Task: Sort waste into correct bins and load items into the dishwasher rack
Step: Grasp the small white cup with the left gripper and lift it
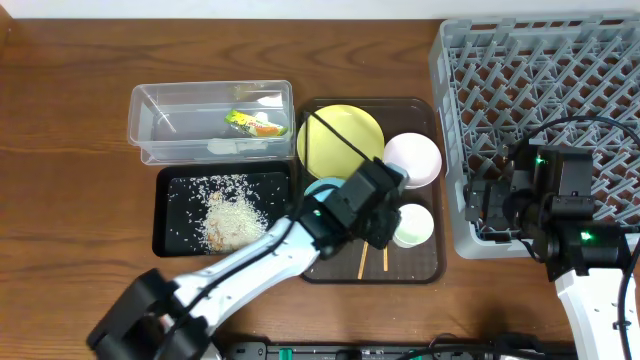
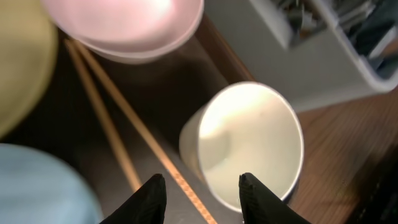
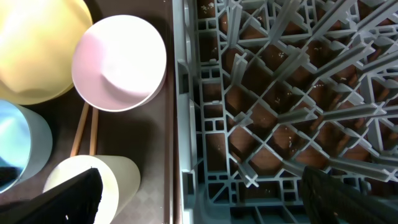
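On the brown serving tray (image 1: 432, 262) lie the yellow plate (image 1: 340, 138), the pink bowl (image 1: 413, 158), the light blue bowl (image 1: 322, 187), the white cup (image 1: 414, 226) and two chopsticks (image 1: 372, 261). My left gripper (image 1: 388, 212) is open and empty just above the cup (image 2: 249, 143), one finger over its mouth and one outside its wall (image 2: 202, 185). The chopsticks (image 2: 118, 112) lie left of the cup. My right gripper (image 1: 490, 205) is wide open and empty over the left wall of the grey dishwasher rack (image 3: 280, 93), astride that wall (image 3: 205, 199). The wrapper (image 1: 255, 123) lies in the clear tub (image 1: 150, 130).
Rice (image 1: 233, 216) lies in the black tray (image 1: 170, 235) in front of the tub. The rack (image 1: 560, 70) fills the right side, close against the serving tray. The pink bowl (image 3: 118, 62) and cup (image 3: 118, 180) sit near the rack's wall.
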`<move>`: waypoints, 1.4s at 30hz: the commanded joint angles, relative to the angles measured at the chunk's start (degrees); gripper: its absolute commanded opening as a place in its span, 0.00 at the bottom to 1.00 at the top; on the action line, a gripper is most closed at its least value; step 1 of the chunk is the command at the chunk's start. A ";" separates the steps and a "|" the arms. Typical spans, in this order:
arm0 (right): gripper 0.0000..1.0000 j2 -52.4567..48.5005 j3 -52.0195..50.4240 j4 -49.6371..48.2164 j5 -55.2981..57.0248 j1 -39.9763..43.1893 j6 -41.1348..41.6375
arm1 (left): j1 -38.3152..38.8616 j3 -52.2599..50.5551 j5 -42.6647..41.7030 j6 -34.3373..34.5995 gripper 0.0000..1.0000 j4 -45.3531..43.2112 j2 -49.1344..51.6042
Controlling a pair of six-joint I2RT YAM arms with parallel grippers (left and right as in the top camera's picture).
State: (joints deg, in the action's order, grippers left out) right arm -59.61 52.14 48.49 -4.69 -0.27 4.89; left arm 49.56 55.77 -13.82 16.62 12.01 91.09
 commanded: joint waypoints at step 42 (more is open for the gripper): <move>0.99 -15.69 1.09 -21.49 -67.87 -4.96 -19.91 | -30.49 0.50 -65.46 35.15 0.06 -18.69 -1.95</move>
State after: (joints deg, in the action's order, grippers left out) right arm -74.59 52.45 28.36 -66.43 -4.51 -12.71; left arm 18.41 55.86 -70.59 50.83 -6.46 89.14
